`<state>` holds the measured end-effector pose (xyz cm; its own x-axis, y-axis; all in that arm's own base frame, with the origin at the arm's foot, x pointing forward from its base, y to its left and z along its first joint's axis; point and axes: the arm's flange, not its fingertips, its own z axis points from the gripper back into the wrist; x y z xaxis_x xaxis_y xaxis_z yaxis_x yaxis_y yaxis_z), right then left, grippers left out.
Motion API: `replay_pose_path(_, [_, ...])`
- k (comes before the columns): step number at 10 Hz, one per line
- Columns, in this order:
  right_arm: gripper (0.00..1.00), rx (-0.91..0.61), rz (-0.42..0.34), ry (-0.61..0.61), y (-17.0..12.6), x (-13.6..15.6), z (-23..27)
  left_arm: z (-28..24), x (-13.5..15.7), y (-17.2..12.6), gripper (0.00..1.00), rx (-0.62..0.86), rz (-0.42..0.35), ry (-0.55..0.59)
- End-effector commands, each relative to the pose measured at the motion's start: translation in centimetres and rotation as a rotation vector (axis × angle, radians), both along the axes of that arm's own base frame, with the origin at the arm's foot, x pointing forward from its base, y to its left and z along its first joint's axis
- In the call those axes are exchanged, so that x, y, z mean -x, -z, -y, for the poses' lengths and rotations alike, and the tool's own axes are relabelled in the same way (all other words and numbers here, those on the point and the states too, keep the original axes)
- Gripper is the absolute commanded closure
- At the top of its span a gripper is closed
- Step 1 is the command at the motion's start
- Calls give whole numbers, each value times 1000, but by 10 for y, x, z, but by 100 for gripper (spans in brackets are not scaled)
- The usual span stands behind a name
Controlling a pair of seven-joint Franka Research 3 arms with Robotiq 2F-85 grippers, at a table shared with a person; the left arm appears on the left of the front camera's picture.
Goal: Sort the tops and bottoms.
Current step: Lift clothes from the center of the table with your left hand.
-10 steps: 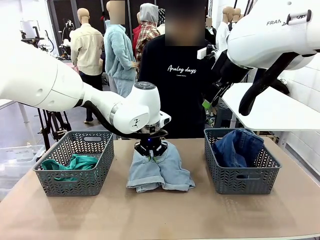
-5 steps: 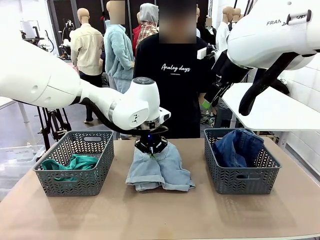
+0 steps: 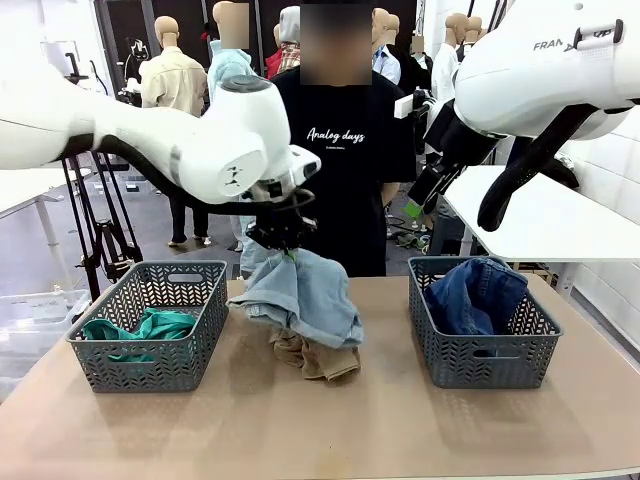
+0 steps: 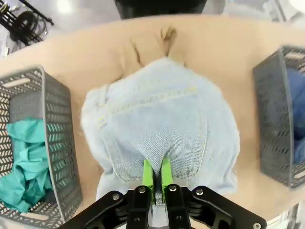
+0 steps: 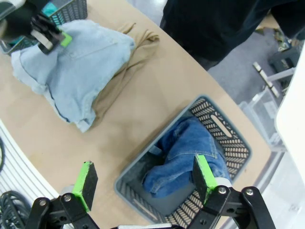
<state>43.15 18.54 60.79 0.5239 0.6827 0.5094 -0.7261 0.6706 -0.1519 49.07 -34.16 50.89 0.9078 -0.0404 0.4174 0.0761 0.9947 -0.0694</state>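
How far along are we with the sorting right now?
Done: the teal top lies in the left basket, the dark blue shorts in the right basket. In hand: the left gripper is shut on the pale shorts, holding them above the table. Left: basket those shorts, then the tan top on the table. The right gripper is open and empty.

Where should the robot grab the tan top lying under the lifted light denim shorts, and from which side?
Probably the crumpled fold of the tan top at its corner nearest the robot, coming straight down from above. That part lies bare on the table, while much of the rest sits beneath the pale shorts hanging from the shut left gripper. The open right gripper is free.
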Motion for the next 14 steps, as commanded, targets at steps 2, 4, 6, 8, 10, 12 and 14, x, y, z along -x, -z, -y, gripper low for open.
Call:
replay_pose_path(2, [0, 5, -1, 5, 0, 1, 0, 9, -3, 16, 100, -52, -52, 25])
replay_pose_path(4, [0, 5, -1, 5, 0, 1, 0, 1, 2, 9, 100, -15, -20, 3])
replay_pose_path(6, [0, 5, -1, 5, 0, 1, 0, -21, -5, -41, 100, -75, 59, -40])
replay_pose_path(8, [0, 5, -1, 5, 0, 1, 0, -31, 2, -84, 100, -162, 68, -6])
replay_pose_path(10, [0, 5, -1, 5, 0, 1, 0, -37, 18, -119, 100, -189, 136, 31])
replay_pose_path(12, [0, 5, -1, 5, 0, 1, 0, -42, 23, -128, 100, -152, 150, 28])
replay_pose_path(14, [0, 5, -1, 5, 0, 1, 0, -36, 25, -130, 100, -171, 136, 20])
